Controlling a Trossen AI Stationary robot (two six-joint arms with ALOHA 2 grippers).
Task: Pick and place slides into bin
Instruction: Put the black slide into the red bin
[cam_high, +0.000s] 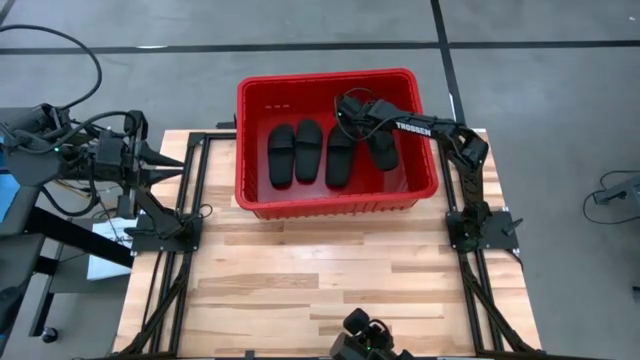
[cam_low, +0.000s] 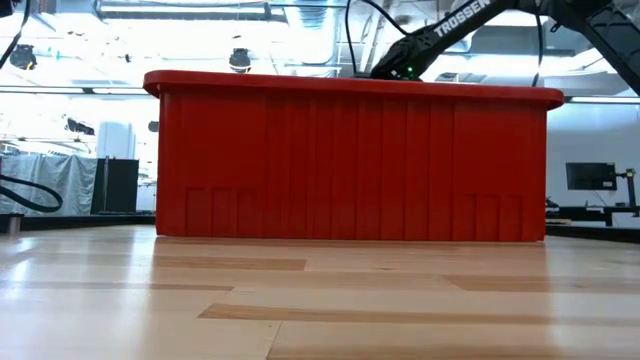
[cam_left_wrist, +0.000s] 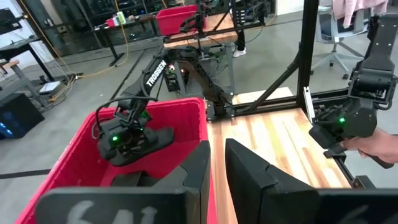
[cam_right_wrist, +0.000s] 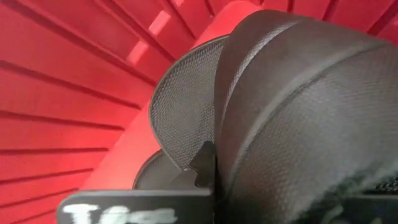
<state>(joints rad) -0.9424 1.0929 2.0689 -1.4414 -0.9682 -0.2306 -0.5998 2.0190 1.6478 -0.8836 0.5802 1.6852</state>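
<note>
Now I see my right gripper (cam_high: 362, 108) clamped on the fourth sandal (cam_high: 382, 150) inside the red bin (cam_high: 330, 205) (three sandals (cam_high: 308, 150) lie beside it); left gripper (cam_high: 172, 163) waits, jaws apart.

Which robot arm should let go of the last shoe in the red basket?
The right one. Its gripper is already inside the bin, on the fourth slide. The left gripper waits outside, beside the table's edge, holding nothing.
</note>
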